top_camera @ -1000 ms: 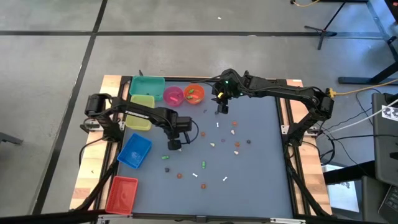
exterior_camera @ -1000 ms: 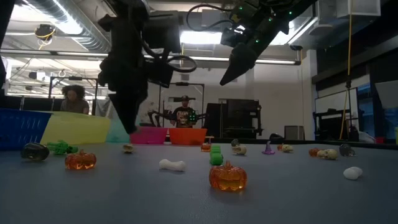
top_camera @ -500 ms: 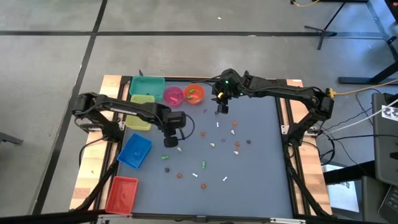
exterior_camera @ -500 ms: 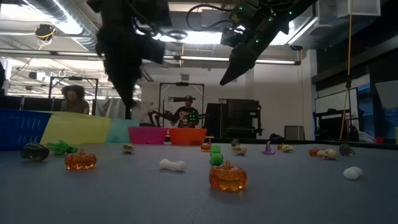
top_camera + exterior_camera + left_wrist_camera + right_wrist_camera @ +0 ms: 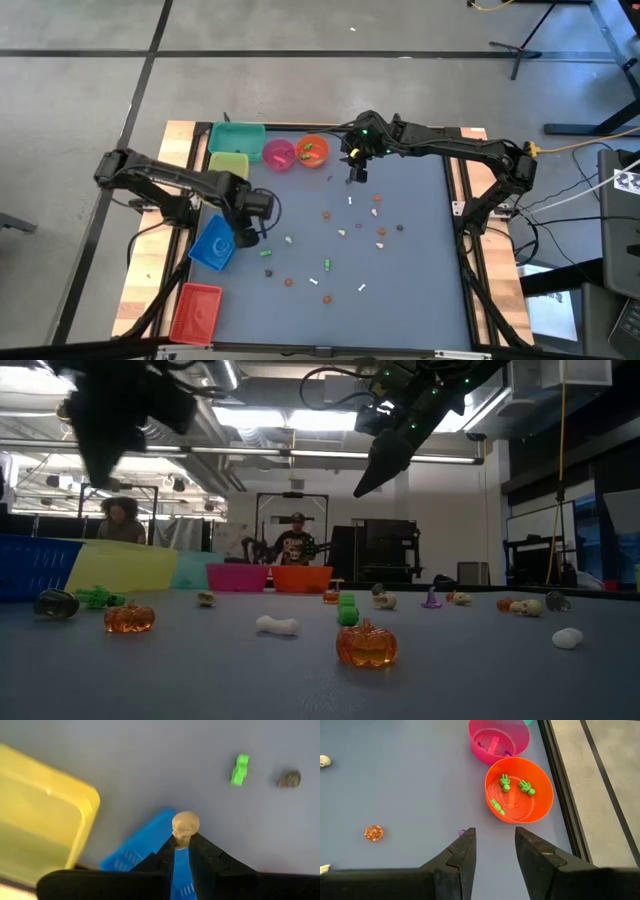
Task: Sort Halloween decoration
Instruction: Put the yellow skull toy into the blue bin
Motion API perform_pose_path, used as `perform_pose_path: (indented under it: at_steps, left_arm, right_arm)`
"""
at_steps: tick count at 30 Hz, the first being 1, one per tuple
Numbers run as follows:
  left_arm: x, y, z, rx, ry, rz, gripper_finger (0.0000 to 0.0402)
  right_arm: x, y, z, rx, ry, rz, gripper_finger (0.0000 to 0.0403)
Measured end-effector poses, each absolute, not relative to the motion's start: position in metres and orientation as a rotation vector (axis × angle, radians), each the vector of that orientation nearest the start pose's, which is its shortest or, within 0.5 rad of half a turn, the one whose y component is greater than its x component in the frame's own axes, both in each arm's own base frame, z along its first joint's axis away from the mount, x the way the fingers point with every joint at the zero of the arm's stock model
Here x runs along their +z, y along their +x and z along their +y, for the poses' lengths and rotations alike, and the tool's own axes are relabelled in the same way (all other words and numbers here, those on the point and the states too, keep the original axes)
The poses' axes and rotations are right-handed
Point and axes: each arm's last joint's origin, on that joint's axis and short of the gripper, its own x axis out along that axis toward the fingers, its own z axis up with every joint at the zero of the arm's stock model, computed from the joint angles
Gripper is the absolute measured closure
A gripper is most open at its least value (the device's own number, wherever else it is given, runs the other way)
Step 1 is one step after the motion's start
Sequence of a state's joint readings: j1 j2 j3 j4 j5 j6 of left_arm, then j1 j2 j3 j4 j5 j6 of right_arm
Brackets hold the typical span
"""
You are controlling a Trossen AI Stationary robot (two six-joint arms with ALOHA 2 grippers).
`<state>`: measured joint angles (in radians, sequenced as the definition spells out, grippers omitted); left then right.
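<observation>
With the left gripper (image 5: 181,851) pinching a small tan skull (image 5: 185,825) right at its fingertips, the hold looks marginal: only the base of the skull sits between the tips, so a jolt or quick wrist turn could pop it out before release. In the high view that gripper (image 5: 245,236) hangs at the inner edge of the blue bin (image 5: 214,243), and the wrist view shows the bin's rim directly under the skull, so a drop here could clip the rim and bounce back onto the table (image 5: 400,290). The yellow bin (image 5: 35,820) is just beside it, so a late release risks the wrong container.

Right gripper (image 5: 493,851) hovers near the orange bowl (image 5: 519,791), jaws apart with nothing between them. A tiny purple piece (image 5: 462,833) lies just off its tip, easy to nudge away.

Containers:
- orange bowl: three green figures (image 5: 506,782)
- pink bowl (image 5: 498,739): a pale pink piece, maybe a dark one too, hard to tell
- yellow bin: looks empty in the wrist view
- teal bin (image 5: 237,137), red bin (image 5: 195,312): contents not readable from above

The remaining trinkets are scattered mid-table: orange pumpkin (image 5: 366,644), white bone (image 5: 277,625), green piece (image 5: 241,769), dark skull (image 5: 289,779). Plenty left to sort.
</observation>
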<state>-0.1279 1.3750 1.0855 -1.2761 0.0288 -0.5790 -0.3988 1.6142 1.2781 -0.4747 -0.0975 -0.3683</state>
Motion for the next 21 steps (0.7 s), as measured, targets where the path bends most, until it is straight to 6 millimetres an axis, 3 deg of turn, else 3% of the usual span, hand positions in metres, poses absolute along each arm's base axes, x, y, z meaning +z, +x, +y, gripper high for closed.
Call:
perform_pose_path:
  at_steps: [11,16,21]
  left_arm:
    - [0.254,0.198,-0.076,0.49,-0.434,1.598,0.0367]
    - [0.255,0.184,-0.089,0.669,-0.498,1.618,0.0367]
    - [0.255,0.18,-0.096,0.716,-0.506,1.594,0.0367]
  right_arm:
    - [0.273,0.323,-0.133,-0.135,-0.146,0.828,0.0268]
    - [0.273,0.323,-0.133,-0.135,-0.146,0.829,0.0268]
    - [0.273,0.323,-0.133,-0.135,-0.146,0.829,0.0268]
